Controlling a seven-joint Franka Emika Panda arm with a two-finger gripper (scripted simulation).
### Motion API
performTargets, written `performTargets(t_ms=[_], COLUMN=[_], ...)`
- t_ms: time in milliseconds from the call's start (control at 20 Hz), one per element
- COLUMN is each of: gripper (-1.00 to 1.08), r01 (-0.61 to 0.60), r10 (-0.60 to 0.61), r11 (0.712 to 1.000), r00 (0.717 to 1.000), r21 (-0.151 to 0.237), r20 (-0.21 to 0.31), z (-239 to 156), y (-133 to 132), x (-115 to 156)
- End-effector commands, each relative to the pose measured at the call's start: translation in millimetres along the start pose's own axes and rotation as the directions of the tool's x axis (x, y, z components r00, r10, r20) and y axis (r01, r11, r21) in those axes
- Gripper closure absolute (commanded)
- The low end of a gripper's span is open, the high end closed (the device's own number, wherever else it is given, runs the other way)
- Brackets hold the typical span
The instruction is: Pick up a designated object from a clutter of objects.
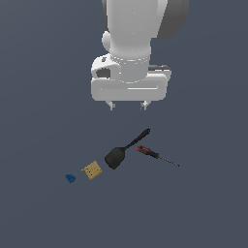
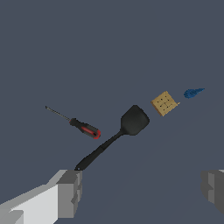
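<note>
Four small items lie before you on the flat, matte slate-grey floor (image 1: 43, 121), strung out in a loose diagonal line. Your target is the tan cracker (image 1: 92, 170): a thin, flat square, tan-yellow, with a paler edge and a grid of tiny dark dots across its top face, clearly smaller than the blade beside it. It lies flat between the black spatula (image 1: 123, 150) and the tiny blue lump (image 1: 70, 178), just beside the spatula's blade but apart from it, and a little farther from the lump.

You see the spatula as one smooth black piece, a rounded-square blade narrowing into a slim, slightly curved handle. To its exterior view's right lies the screwdriver (image 1: 156, 155), with a stubby black handle banded in red and a thin dark shank tapering to a point; its handle end sits near the spatula's handle without touching. The blue lump is irregular, coming to a point at one end.

Your gripper (image 1: 128, 105) hangs above the floor, well clear of all four items, its blocky grey fingers (image 2: 70, 192) spread wide apart with nothing between them.
</note>
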State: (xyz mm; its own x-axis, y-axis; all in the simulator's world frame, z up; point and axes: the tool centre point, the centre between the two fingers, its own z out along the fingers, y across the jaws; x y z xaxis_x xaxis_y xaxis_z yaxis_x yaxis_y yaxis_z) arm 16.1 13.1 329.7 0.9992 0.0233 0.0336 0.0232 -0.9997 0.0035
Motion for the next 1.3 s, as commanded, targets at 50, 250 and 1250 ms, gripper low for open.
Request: performTargets(t_ms=[50, 250, 1250], gripper=[-0.92, -0.92, -0.92], r01=[0.000, -0.007, -0.107], r10=[0.000, 0.007, 0.106], r11=[1.000, 1.000, 0.994], r00=[1.000, 1.000, 0.994], r21=[0.001, 0.014, 0.037], r20=[0.000, 0.010, 0.027], z=[0, 2, 26], y=[0, -8, -4], x=[0, -1, 14])
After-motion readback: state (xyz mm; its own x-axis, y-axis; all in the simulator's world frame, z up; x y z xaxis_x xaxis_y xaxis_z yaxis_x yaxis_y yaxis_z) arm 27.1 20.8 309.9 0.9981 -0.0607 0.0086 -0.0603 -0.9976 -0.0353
